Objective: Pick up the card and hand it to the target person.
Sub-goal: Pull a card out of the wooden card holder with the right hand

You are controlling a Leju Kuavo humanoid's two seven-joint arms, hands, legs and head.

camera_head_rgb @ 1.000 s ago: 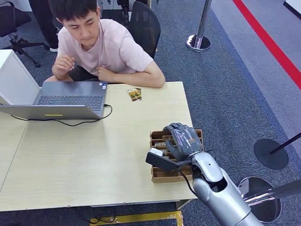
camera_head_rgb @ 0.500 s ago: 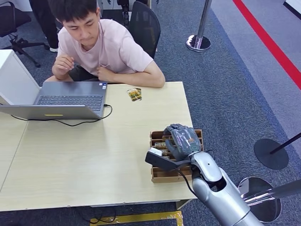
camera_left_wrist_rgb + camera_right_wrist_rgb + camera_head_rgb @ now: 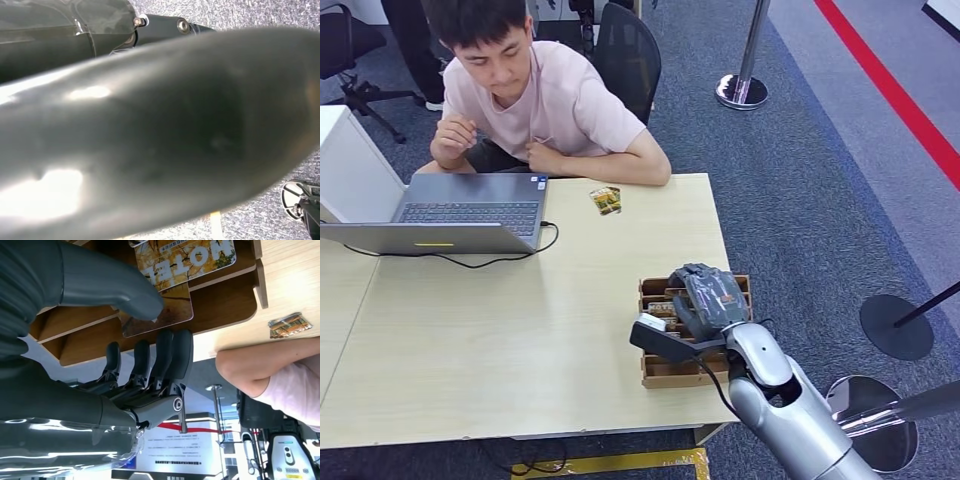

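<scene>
A wooden card holder point(image 3: 660, 372) stands near the table's right front edge, with picture cards upright in its slots. My right hand point(image 3: 709, 298) is curled over it from above. In the right wrist view the thumb point(image 3: 113, 287) presses on the face of an autumn-coloured card point(image 3: 173, 310), and the fingers point(image 3: 166, 355) curl in on the card's other side by its free edge. The card still stands in its slot, next to a second card point(image 3: 188, 260) printed HOTEL. The person point(image 3: 546, 100) in a pink shirt sits at the table's far side, a forearm point(image 3: 264, 365) resting on it.
A few small yellow cards lie on the table in front of the person. An open laptop point(image 3: 463, 215) with a black cable point(image 3: 471, 262) sits at the far left. Stanchion bases point(image 3: 741, 90) point(image 3: 897, 327) stand on the carpet to the right.
</scene>
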